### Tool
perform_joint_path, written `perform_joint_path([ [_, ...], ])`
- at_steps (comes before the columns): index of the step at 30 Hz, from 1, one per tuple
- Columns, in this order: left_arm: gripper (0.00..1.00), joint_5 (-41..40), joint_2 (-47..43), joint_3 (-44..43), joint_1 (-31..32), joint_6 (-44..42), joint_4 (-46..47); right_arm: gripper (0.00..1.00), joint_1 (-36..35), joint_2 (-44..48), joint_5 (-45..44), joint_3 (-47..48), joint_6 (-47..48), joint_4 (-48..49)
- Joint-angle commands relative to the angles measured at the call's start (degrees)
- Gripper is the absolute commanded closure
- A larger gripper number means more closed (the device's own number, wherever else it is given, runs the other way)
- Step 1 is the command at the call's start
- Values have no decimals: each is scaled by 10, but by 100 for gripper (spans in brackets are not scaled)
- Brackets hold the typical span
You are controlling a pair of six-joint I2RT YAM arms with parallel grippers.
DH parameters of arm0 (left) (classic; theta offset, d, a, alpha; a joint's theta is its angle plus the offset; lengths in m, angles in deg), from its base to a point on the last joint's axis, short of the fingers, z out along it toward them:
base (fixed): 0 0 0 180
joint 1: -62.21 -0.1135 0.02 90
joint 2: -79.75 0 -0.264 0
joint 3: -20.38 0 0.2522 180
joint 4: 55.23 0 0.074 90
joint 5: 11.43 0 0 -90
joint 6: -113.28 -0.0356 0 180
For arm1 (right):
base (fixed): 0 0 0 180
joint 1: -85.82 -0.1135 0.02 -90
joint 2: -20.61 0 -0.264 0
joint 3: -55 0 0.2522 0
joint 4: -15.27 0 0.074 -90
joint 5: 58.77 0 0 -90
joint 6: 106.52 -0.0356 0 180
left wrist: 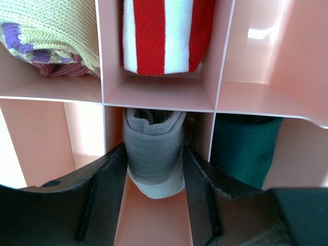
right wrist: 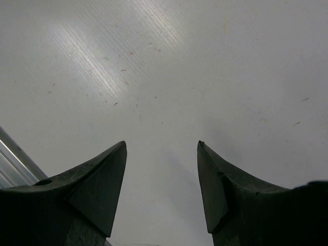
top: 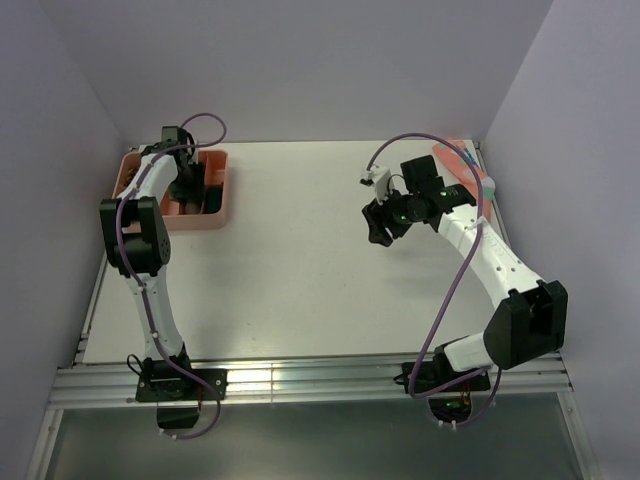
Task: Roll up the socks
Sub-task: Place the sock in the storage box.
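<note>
**Taupe roll in its compartment, both tools open**

The left tool [left wrist: 154, 148] fills the foreground of its wrist view, its dark fingers [left wrist: 105, 195] reaching down into a pink divided organizer [left wrist: 159, 97]. They stand apart on either side of the rolled taupe sock [left wrist: 154, 159], right at its flanks. The roll sits upright in the middle compartment of the near row and keeps its full width between them.

The dark green sock [left wrist: 243, 148], also rolled, sits in the compartment just to the right. In the far row, a red-and-white striped roll [left wrist: 164, 36] fills the middle compartment and a yellow knit roll [left wrist: 51, 25] the left one.

The right tool [right wrist: 161, 148] hangs over the bare white tabletop [right wrist: 179, 61], its jaws wide and holding nothing. From above, a coral-pink sock [top: 455, 155] lies at the far right edge.
</note>
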Motion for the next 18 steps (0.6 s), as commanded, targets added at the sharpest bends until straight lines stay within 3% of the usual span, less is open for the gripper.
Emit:
perform_joint_path([
  [1,47,18,-33,-14,9,15,5,36,2,-4,4,27,-5,7],
  [9,40,-2,-56,-11,9,19,10,36,-1,-3,-2,21,-3,12],
  [18,40,-38,-83,-32,9,37,-10,35,-1,-1,-5,22,-14,24],
])
